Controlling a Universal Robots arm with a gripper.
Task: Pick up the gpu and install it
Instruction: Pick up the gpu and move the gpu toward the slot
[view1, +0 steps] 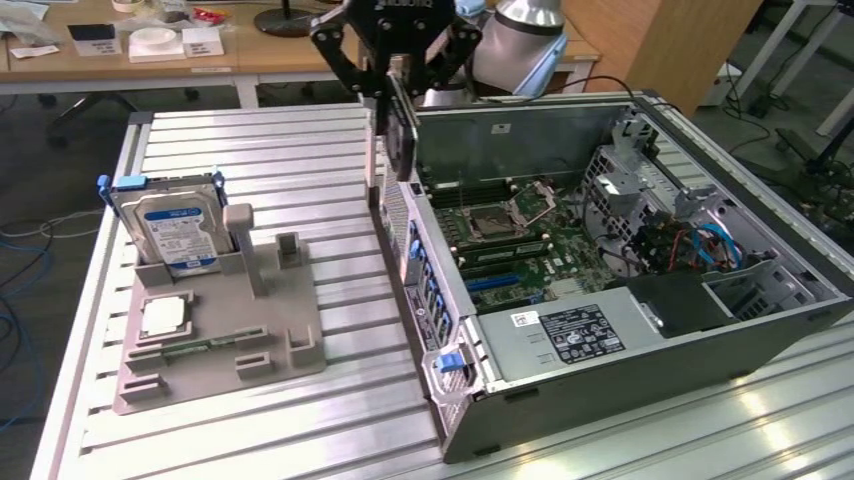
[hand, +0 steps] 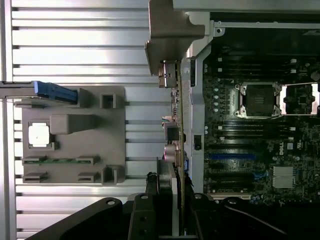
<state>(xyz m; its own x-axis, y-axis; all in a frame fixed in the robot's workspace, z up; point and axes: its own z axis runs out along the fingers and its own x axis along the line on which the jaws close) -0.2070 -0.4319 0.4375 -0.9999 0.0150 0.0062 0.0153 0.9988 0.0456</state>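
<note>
— Where's the graphics card (view1: 394, 130)?
— Hanging upright, gripper (view1: 396, 72) jaws partly closed, pinching its upper edge, above the open computer case's (view1: 641, 380) wall.
— Handling?
— Probably light, stiff, fragile; grip edges only.

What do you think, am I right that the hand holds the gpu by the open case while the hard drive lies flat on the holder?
Not quite: in the exterior view the hard drive stands upright in the holder; the hand does hold the gpu by the case.
</note>
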